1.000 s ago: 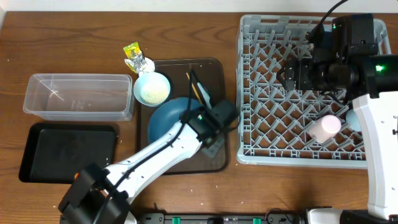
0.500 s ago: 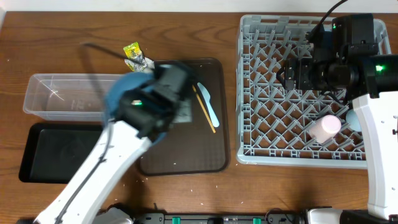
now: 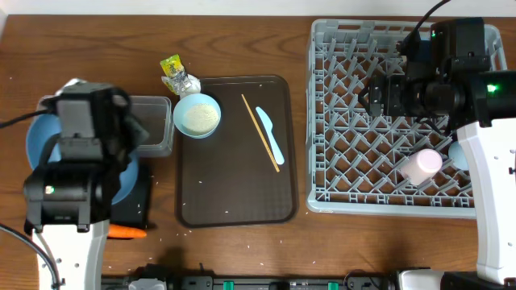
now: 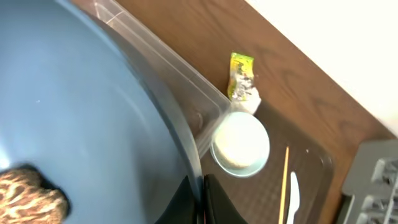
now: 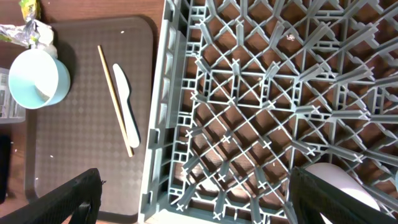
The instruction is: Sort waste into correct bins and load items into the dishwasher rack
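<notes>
My left gripper point(image 4: 200, 202) is shut on the rim of the large blue plate point(image 4: 74, 124), held tilted over the clear tub point(image 3: 153, 125) and the black tray point(image 3: 139, 205). A brown lumpy food piece point(image 4: 28, 196) rests on the plate. The orange carrot point(image 3: 127, 232) lies on the black tray. The light-blue bowl point(image 3: 197, 115) holds rice, with the crumpled wrapper point(image 3: 176, 74) beside it. The pale-blue knife point(image 3: 270, 135) lies on the brown tray. My right gripper point(image 5: 199, 205) hangs open over the grey rack point(image 3: 355, 185), where the pink cup point(image 3: 422, 165) and the light-blue cup point(image 3: 458, 155) lie.
A thin wooden chopstick point(image 3: 260, 143) lies beside the knife on the dark brown serving tray point(image 3: 234, 209). A few white rice grains dot the table near its front edge. The rack's upright pegs stand under the right arm.
The left arm has swung the blue plate from the brown tray leftward over the tub and black tray. The carrot still lies on the black tray. The right arm has not moved.
</notes>
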Robot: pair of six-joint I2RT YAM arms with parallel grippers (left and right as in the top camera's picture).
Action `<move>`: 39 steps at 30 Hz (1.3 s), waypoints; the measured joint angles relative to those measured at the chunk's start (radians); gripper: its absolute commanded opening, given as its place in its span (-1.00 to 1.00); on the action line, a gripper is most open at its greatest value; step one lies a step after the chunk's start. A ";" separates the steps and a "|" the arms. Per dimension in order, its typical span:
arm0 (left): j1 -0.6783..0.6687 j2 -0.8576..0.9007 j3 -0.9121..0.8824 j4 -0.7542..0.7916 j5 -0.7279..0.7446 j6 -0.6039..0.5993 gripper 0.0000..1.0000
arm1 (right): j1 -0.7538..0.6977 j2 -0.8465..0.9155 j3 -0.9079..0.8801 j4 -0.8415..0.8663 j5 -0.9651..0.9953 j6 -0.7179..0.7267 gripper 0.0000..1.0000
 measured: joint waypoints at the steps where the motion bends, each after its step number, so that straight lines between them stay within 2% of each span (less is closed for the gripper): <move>1: 0.025 -0.002 -0.020 0.020 0.024 0.010 -0.88 | 0.000 0.000 0.000 0.000 0.000 0.000 0.79; 11: 0.311 -0.051 -0.234 0.263 0.359 0.101 -0.87 | 0.000 0.000 0.000 0.000 0.000 0.000 0.83; 14: 0.386 -0.095 -0.272 0.325 0.485 0.176 -0.88 | 0.000 0.000 0.000 0.001 0.000 0.000 0.84; 19: 0.458 -0.159 -0.296 0.333 0.634 0.319 -0.88 | 0.000 0.000 0.000 0.002 0.000 0.000 0.84; 24: 0.479 -0.186 -0.297 0.317 0.684 0.422 -0.87 | 0.000 0.000 0.000 0.007 0.000 0.000 0.84; 28: 0.482 -0.190 -0.307 0.322 0.692 0.455 -0.88 | 0.000 0.000 0.000 0.011 0.000 0.000 0.85; 39: 0.503 -0.250 -0.311 0.348 0.672 0.363 -0.87 | 0.000 0.000 0.000 0.015 0.000 0.000 0.86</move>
